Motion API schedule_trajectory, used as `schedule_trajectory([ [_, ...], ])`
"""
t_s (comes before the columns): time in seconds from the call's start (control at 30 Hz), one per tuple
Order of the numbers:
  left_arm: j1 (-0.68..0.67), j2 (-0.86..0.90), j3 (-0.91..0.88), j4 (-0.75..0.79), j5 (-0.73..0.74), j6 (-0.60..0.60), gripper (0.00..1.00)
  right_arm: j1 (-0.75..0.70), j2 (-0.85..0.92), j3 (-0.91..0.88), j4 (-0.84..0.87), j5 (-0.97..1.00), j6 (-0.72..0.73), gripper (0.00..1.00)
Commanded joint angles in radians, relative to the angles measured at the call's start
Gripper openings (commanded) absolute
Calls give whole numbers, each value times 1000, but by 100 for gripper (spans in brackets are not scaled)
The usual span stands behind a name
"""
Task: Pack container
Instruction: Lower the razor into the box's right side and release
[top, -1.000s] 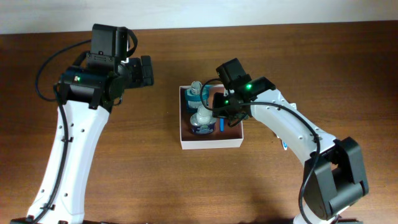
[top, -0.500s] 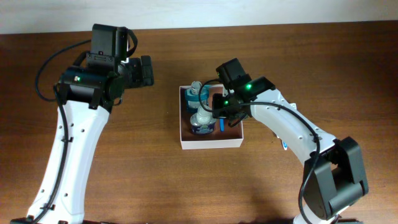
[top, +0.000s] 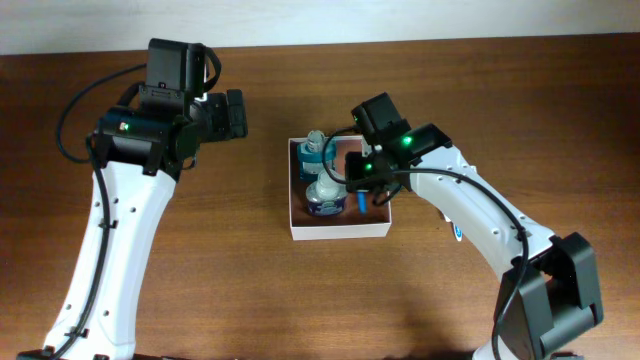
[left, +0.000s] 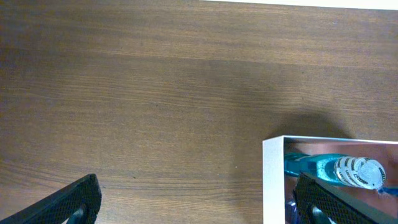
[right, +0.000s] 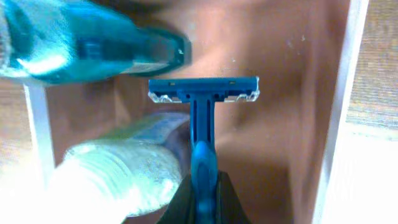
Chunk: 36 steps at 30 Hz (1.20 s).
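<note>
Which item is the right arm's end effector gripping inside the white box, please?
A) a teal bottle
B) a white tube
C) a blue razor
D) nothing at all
C: the right wrist view shows the blue razor with its handle clamped in the right end effector, its head pointing into the container.

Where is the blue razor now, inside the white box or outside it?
Inside. The right wrist view shows the razor over the box floor, between its white walls, gripped by the right tool.
</note>
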Motion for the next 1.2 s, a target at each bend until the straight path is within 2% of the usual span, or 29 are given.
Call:
schedule_trajectory([
  [0.0,3,-5,14,2,-14,16,99,-20,-23,-10,-35,44,-7,4],
  [1.17,3,-5,14,2,-14,16,99,-22,31,-11,-15,59,-8,4],
])
